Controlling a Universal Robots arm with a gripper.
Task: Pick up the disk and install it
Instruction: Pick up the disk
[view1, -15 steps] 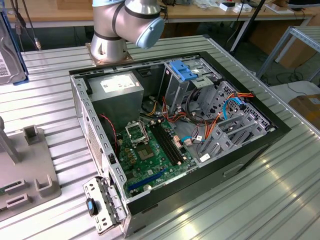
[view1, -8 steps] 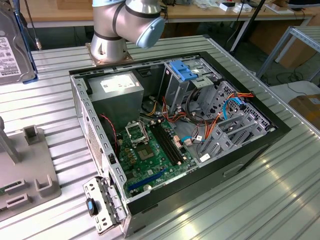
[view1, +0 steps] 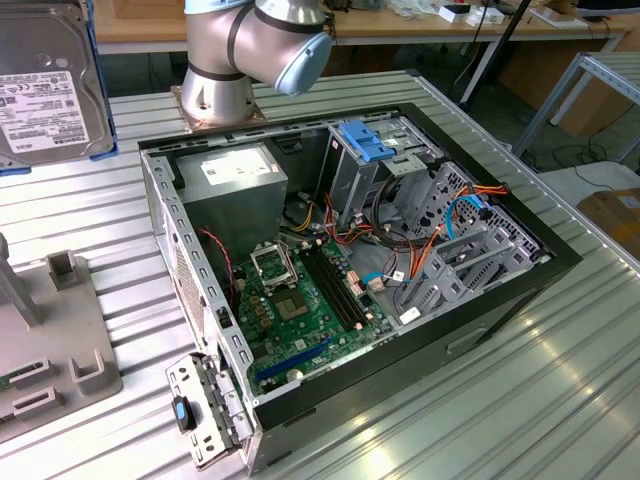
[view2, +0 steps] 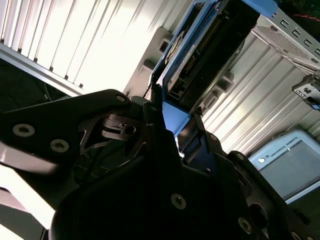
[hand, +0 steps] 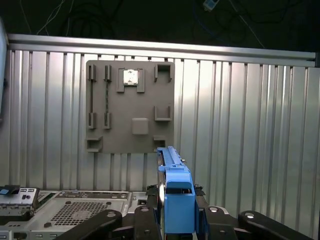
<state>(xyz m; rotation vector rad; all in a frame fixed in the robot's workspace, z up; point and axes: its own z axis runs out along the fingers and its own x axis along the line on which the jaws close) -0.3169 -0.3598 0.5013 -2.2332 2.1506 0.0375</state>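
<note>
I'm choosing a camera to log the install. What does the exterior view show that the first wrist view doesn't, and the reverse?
Exterior view: the motherboard, the drive cage with its blue latch, and the arm. First wrist view: the gripper shut on the disk, seen edge-on. Both: the disk, the grey fixture plate and the ribbed metal table.

The blue-railed disk (hand: 176, 200) is held aloft, edge-on.
</note>
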